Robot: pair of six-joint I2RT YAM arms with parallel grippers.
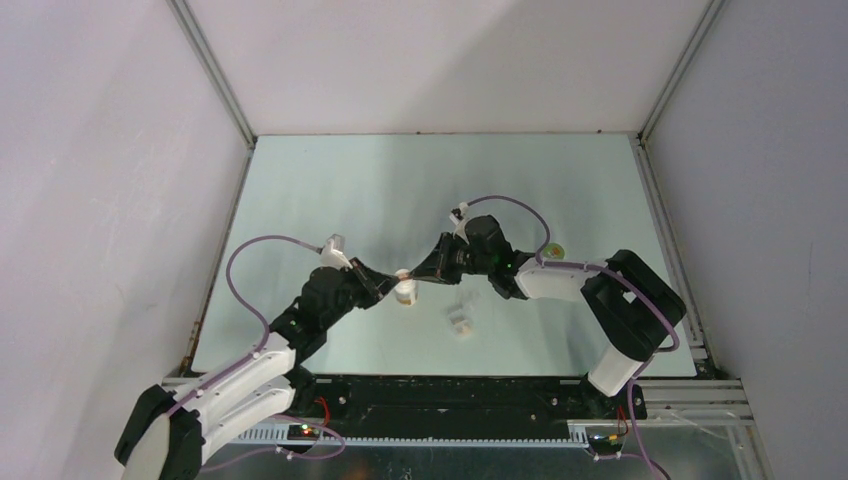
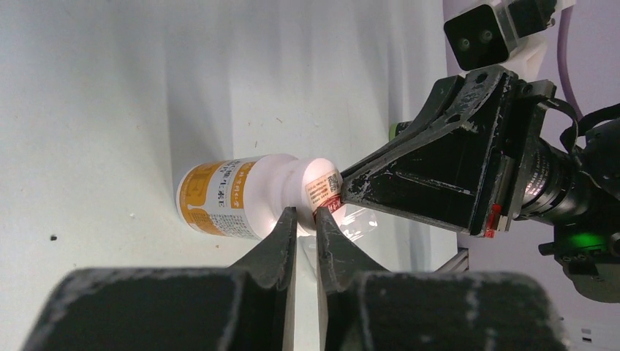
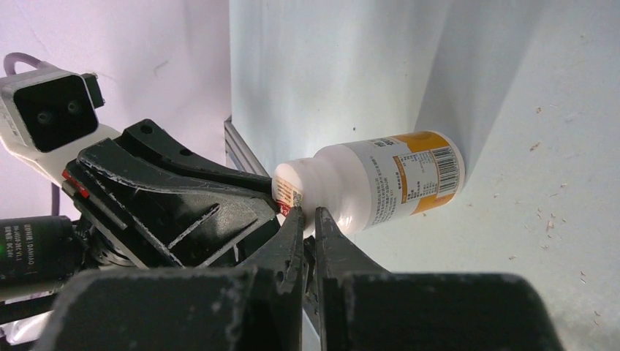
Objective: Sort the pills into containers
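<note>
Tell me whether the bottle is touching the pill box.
Apart. The top view shows a strip of bare table between the bottle and the pill box.

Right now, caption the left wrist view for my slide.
Left pincer and right pincer meet at the neck of the orange-labelled bottle.

table (image 1: 330,190) – pale green matte top | walls (image 1: 100,150) – plain white | frame rail (image 1: 212,75) – grey metal
</note>
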